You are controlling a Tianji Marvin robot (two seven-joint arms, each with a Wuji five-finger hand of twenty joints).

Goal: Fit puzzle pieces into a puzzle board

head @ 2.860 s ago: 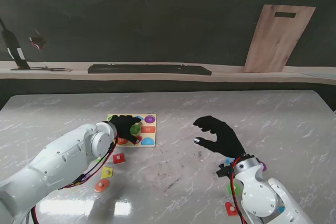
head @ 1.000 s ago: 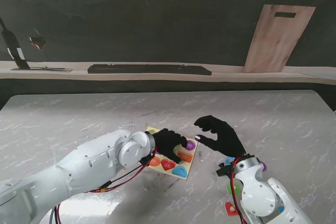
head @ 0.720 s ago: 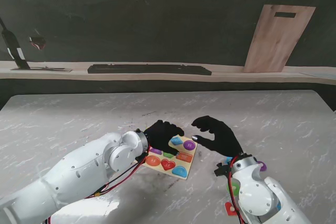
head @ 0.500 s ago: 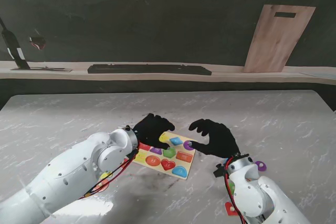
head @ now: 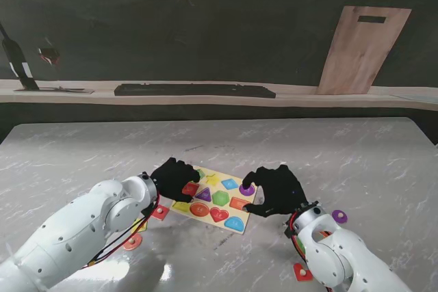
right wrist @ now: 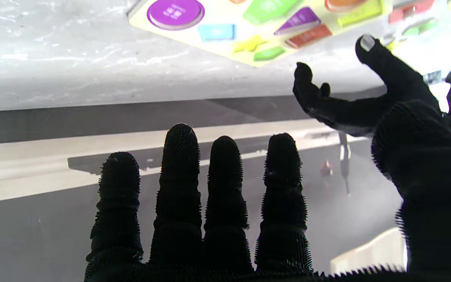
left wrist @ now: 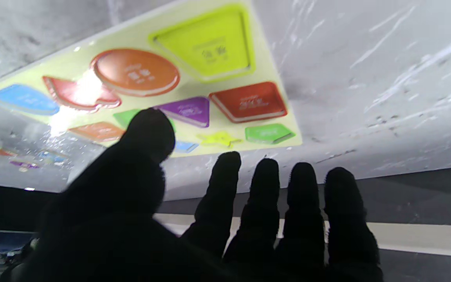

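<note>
— Since half a second ago both arms have shifted: the left hand has slid back toward the left edge of the puzzle board, and the right hand has come down at the board's right edge.

— Where does the board sit now?

— Flat on the marble table, about mid-table and fairly near me, between the two hands. Its long axis runs from far left to near right, skewed against the table edge.

— Which hand is closer to the loose pieces?

— My judgement: each has its own. A red piece and an orange piece lie near the left forearm, nearer to me than the board; a purple piece lies right of the right hand, well apart from the board. So any pick lies behind the fingers, toward me, while the slots lie ahead.

— And the fingers?

— Left: four fingers straight and side by side, thumb apart, nothing held. Right: fingers likewise extended and close together, thumb off to the side, empty. Whether either touches the board, I cannot tell.

— How does the board look?

— Pale yellow, with coloured shapes: an orange circle, a yellow trapezoid, red, purple, green and blue forms. Filled or empty slots, I cannot say.
</note>
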